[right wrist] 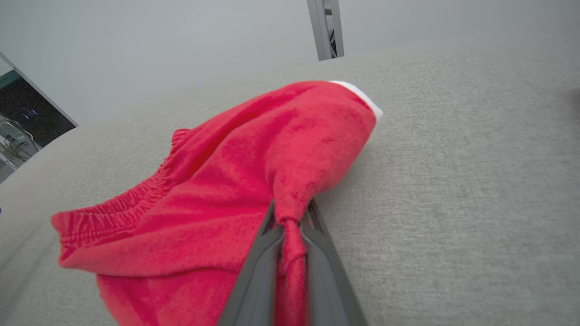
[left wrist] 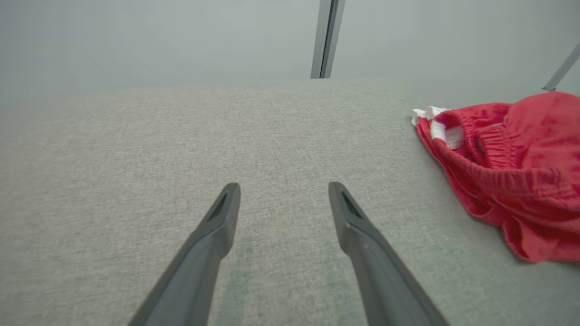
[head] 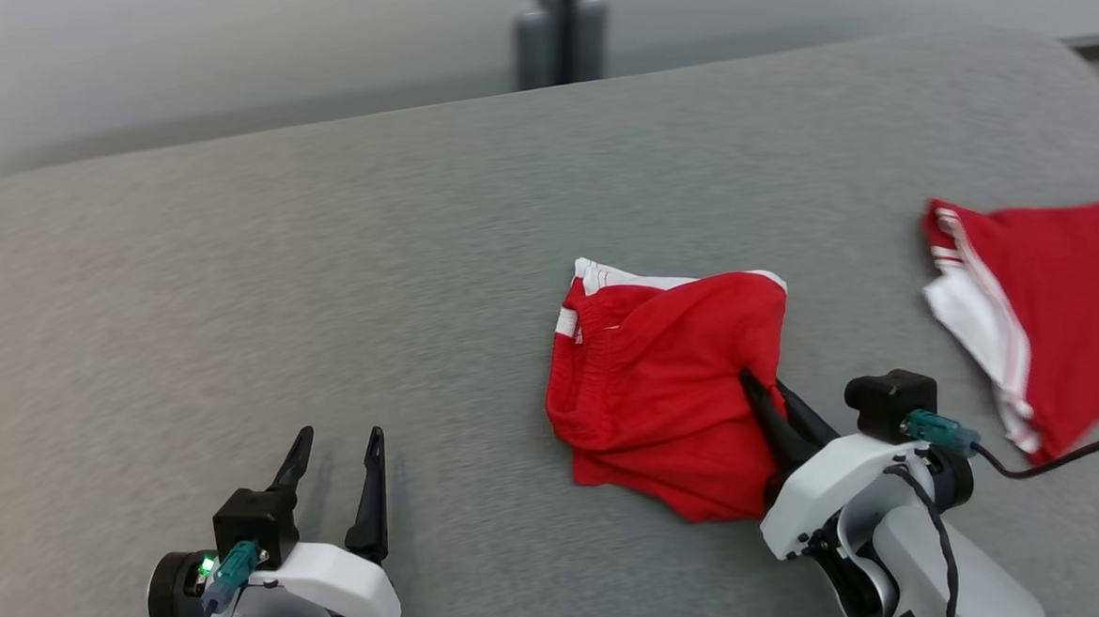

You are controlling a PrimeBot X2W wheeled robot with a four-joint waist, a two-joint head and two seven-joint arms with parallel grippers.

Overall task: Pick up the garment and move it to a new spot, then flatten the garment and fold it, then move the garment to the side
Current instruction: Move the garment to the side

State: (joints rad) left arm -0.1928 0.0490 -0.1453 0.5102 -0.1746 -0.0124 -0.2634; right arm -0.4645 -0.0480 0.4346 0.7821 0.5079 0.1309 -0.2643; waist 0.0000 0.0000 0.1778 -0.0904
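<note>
Jaws on your right gripper (right wrist: 290, 215) are clamped on a fold of the red shorts (head: 666, 378), crumpled mid-couch (head: 321, 264), perhaps barely lifted; your left gripper (head: 342, 434) stands apart, empty. You're at the pickup; moving, flattening, folding and setting aside are left

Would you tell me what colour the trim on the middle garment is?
White trim on the red garment; best in head view.

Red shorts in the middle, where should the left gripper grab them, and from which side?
Grip the gathered elastic waistband on the red shorts' left edge, coming in low from the left with the open left gripper. That thick rim stands up facing it, opposite the fold the right gripper pinches.
</note>
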